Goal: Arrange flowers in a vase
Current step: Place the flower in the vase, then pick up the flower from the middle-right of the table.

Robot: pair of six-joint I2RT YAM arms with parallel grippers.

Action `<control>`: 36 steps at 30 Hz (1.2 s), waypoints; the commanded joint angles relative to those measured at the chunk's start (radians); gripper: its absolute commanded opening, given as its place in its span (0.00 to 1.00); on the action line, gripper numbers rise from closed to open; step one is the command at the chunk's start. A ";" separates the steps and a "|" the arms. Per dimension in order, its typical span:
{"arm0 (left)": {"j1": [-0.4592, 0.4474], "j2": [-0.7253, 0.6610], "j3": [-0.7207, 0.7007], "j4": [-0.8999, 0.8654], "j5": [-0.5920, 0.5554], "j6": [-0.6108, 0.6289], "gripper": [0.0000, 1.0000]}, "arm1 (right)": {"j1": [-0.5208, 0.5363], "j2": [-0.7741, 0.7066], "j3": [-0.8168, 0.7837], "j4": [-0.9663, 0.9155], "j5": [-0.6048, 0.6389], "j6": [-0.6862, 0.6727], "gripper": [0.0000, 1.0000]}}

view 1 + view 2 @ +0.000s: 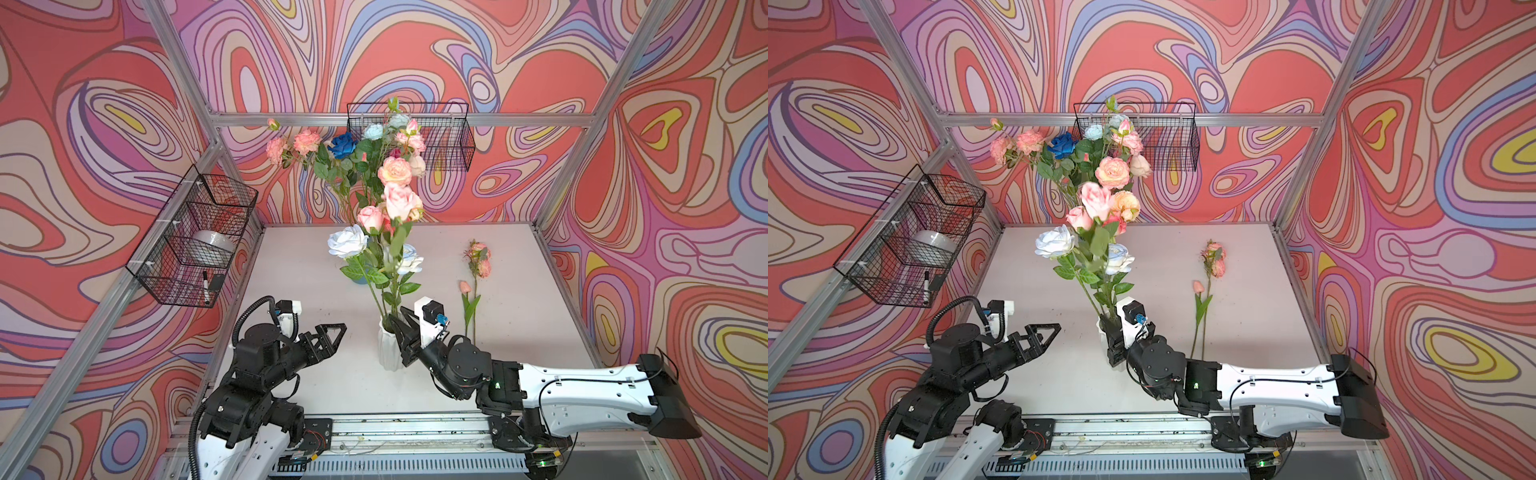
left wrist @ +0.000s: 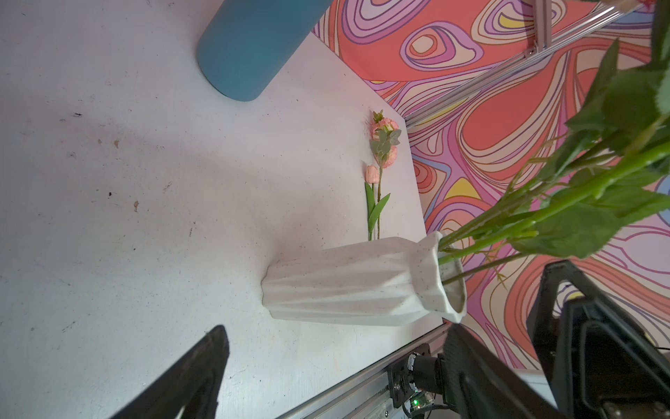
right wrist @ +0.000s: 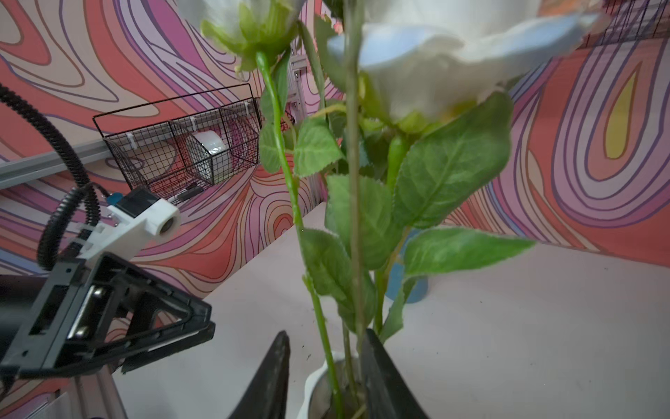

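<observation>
Empty left hand (image 1: 338, 340) gapes; right hand (image 3: 326, 333), part-open, straddles flower stems (image 3: 316, 312) at vase (image 2: 355, 283).

We count two vases: a white vase (image 1: 388, 353) and a blue vase (image 2: 253, 47). Two flowers lie loose: a pink spray (image 1: 483, 268) and a tulip (image 1: 465, 286). We record two wire baskets: the side basket (image 1: 195, 237) and the rear basket (image 1: 449, 137).

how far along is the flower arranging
Done: several flowers stand in the white vase. In hand: the right gripper is at the vase's mouth, jaws parted around the stems; the left gripper hangs open, empty. Left: two flowers lie on the table.
</observation>
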 commanded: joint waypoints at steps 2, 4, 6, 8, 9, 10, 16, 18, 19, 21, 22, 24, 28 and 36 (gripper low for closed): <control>-0.001 0.006 -0.017 0.022 0.010 0.007 0.95 | 0.030 -0.077 -0.040 -0.169 0.052 0.139 0.40; 0.000 0.004 -0.021 0.026 0.007 0.008 0.95 | 0.035 -0.109 -0.065 -0.232 0.063 0.201 0.41; 0.000 0.003 -0.025 0.026 0.006 0.011 0.95 | 0.037 -0.140 -0.085 -0.311 0.084 0.273 0.41; -0.001 0.004 -0.029 0.028 0.007 0.012 0.95 | 0.037 -0.173 -0.108 -0.388 0.111 0.343 0.42; 0.000 0.004 -0.032 0.028 0.006 0.014 0.95 | 0.037 -0.185 -0.110 -0.463 0.142 0.409 0.44; 0.000 0.003 -0.035 0.030 0.005 0.014 0.95 | 0.037 -0.195 -0.109 -0.516 0.169 0.456 0.45; -0.001 0.013 -0.054 0.052 0.015 0.010 0.95 | -0.295 -0.219 -0.096 -0.783 -0.102 0.612 0.43; -0.001 0.018 -0.056 0.057 0.021 0.008 0.95 | -0.516 -0.214 -0.127 -0.744 -0.335 0.577 0.41; -0.001 0.020 -0.057 0.058 0.021 0.008 0.95 | -0.611 -0.194 -0.127 -0.744 -0.418 0.571 0.41; -0.001 0.018 -0.057 0.056 0.022 0.008 0.95 | -0.799 -0.119 -0.117 -0.735 -0.584 0.531 0.40; 0.000 0.016 -0.055 0.055 0.020 0.009 0.95 | -0.866 -0.077 -0.109 -0.738 -0.631 0.521 0.39; 0.000 0.013 -0.056 0.052 0.019 0.008 0.95 | -0.975 0.028 -0.085 -0.728 -0.695 0.482 0.36; 0.000 0.009 -0.055 0.048 0.021 0.006 0.95 | -1.063 0.211 -0.029 -0.716 -0.703 0.435 0.34; -0.001 0.000 -0.057 0.046 0.021 0.003 0.95 | -1.068 0.363 0.005 -0.720 -0.700 0.420 0.35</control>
